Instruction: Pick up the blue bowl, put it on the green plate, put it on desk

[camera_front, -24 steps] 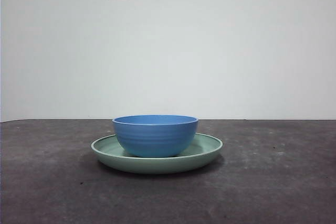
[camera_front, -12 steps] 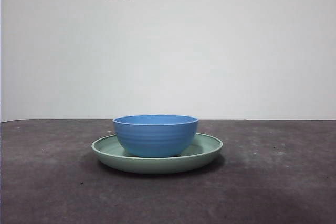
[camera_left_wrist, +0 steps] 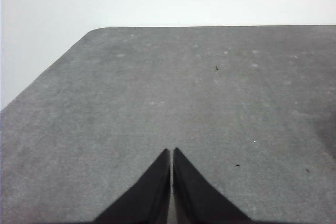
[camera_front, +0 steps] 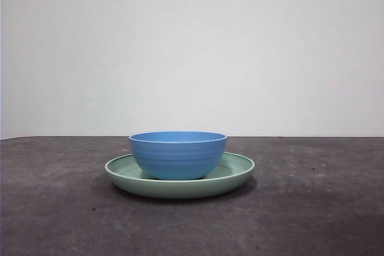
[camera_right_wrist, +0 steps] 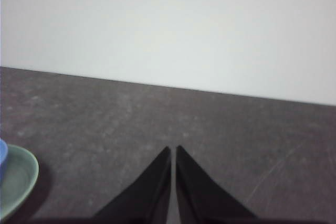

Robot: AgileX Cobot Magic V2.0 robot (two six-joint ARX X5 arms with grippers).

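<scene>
Change: none since a second ago (blue bowl [camera_front: 177, 154] sitting in green plate [camera_front: 239, 170])
Left tool [camera_left_wrist: 171, 153], right tool [camera_right_wrist: 172, 151]: jaws together, empty, away from bowl
Remaining: nothing

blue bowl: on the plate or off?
On. The blue bowl sits upright inside the green plate; neither gripper touches it.

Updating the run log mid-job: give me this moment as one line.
blue bowl: upright on green plate | plate: on desk | left gripper: jaws shut, empty | right gripper: jaws shut, empty, beside plate

blue bowl [camera_front: 177, 155]: glossy, ridged | green plate [camera_front: 237, 175]: glossy | desk [camera_front: 312, 208]: matte, mottled
</scene>
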